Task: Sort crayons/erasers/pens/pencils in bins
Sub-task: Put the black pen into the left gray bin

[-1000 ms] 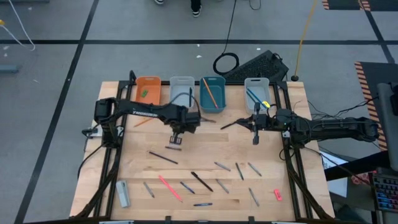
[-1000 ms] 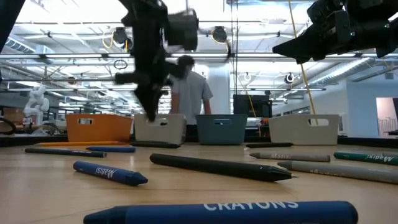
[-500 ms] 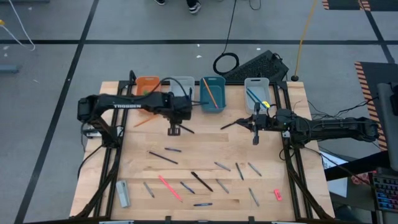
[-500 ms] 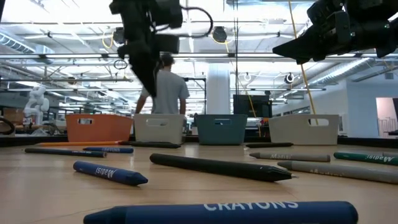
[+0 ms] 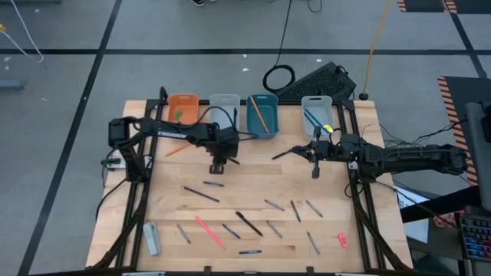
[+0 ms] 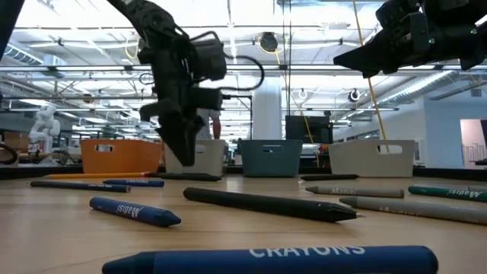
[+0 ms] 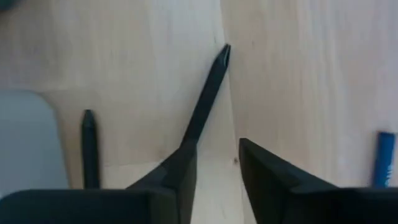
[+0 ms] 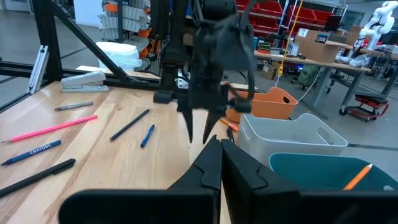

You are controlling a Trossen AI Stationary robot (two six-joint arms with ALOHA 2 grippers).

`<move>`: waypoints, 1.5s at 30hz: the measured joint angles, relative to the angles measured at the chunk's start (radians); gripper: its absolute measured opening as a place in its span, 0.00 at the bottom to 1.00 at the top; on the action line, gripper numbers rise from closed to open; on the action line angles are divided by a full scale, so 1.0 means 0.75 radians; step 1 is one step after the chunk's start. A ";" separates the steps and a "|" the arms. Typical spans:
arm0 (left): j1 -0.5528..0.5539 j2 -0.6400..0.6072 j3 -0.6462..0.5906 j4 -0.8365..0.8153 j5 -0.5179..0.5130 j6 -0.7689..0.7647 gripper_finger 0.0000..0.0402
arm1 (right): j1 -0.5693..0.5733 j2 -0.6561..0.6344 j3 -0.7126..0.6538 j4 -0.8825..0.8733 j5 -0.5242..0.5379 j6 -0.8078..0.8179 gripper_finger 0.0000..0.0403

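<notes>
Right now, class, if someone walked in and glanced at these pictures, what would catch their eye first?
First, the row of four bins along the table's far edge: an orange bin, two grey ones and a teal bin. Next, the left gripper, open, hanging just in front of them over a dark pen. Then the pens and crayons scattered across the near table, with a pink pen or pencil standing out.

A black keyboard (image 5: 321, 79) and a coiled cable (image 5: 278, 78) lie on the floor beyond the table.
</notes>
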 joint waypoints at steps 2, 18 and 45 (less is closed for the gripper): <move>0.000 0.035 0.000 0.015 -0.010 0.029 0.35 | 0.000 0.000 0.000 0.000 0.000 -0.001 0.00; 0.002 0.094 0.002 -0.042 -0.007 0.053 0.34 | 0.000 0.000 0.000 -0.002 0.000 -0.003 0.00; -0.100 0.092 0.011 -0.038 -0.114 0.021 0.36 | 0.000 0.000 0.000 -0.001 0.000 -0.003 0.00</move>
